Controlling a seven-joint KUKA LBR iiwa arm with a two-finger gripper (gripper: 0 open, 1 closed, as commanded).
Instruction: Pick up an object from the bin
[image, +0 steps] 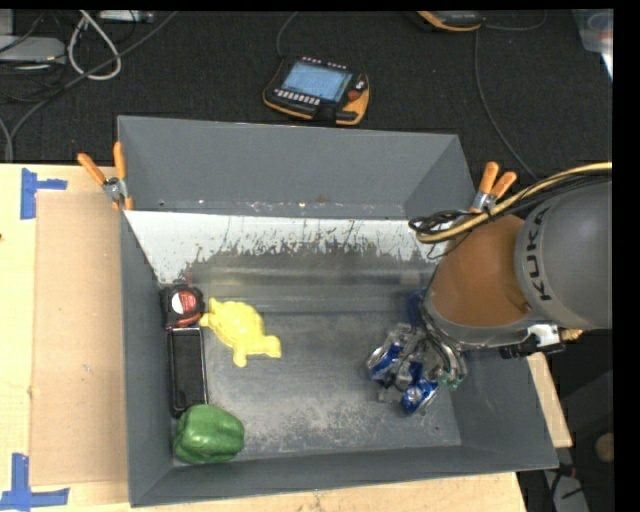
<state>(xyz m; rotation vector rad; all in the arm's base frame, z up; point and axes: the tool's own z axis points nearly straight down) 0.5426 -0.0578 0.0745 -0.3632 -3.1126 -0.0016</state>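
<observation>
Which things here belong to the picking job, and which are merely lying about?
Job: grey bin; gripper, low over its floor's right side.
Lying about: yellow toy, green pepper-shaped lump, black bar, red round thing, all along the bin's left; handheld pendant outside the bin.

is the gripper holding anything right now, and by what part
It cannot be told. The gripper sits low at the right of the bin, far from the yellow toy.

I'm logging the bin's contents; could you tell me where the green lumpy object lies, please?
In the camera view the green lumpy object lies in the bin's lower-left corner, at the lower end of the long black item.
</observation>
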